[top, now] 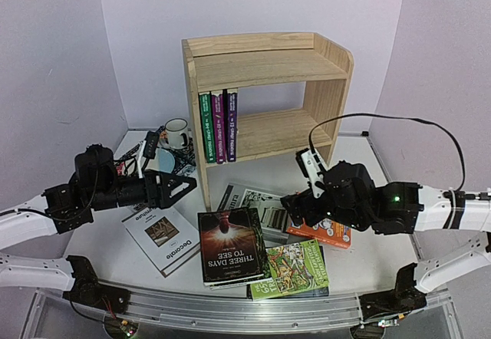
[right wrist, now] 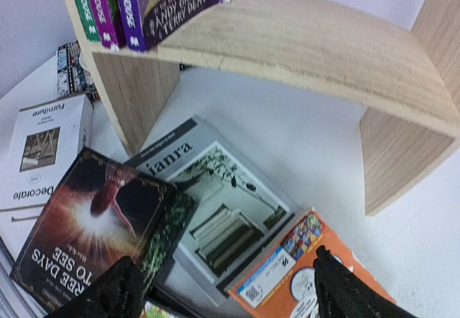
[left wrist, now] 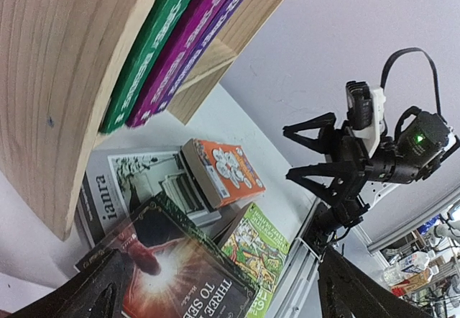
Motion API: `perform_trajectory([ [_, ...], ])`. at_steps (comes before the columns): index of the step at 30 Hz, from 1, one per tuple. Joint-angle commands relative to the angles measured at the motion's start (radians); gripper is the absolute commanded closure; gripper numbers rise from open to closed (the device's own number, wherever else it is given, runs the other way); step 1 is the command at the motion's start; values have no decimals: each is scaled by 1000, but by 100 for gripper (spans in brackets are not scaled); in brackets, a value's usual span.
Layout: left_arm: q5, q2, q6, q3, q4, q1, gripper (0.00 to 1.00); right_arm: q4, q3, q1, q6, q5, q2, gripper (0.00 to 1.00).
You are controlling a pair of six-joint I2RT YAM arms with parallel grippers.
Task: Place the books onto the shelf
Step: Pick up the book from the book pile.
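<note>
Now your right gripper (right wrist: 224, 278) gapes empty over the orange paperback (top: 331, 233), five o'clock from the pine shelf (top: 268, 67); left gripper (top: 178, 189) empty too.

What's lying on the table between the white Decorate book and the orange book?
The dark Three Days to See book, with the grey ianra book just beyond it and partly under its corner. The top view shows this best.

the low board of the shelf (top: 265, 67) has three books (top: 219, 124) standing at its left end. the rest of that board, out to the right wall, is bare and open at the front. the top board is bare too. books lying flat (top: 230, 247) crowd the table (top: 357, 159) in front. a mug (top: 176, 132) sits just left of the shelf.
</note>
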Motion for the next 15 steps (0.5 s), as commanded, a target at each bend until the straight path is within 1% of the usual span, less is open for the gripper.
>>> perform_trajectory([
  [1,19,-7,-76,-63,33,-2,6,-229,-51,5,145,-89,-78,5],
  [2,20,-2,-91,-78,34,-2,6,-259,-54,6,163,-110,-83,4],
  [5,23,13,-140,-118,37,-3,6,-317,-58,5,223,-179,-76,6],
  [8,44,29,-222,-161,42,-3,6,-365,-56,5,313,-274,-40,11],
  [10,66,37,-271,-193,50,-3,7,-379,-60,5,381,-338,-10,12],
  [12,87,46,-318,-229,56,-3,8,-375,-73,5,448,-402,17,14],
  [15,126,61,-387,-289,96,-11,9,-281,-85,5,532,-513,77,17],
])
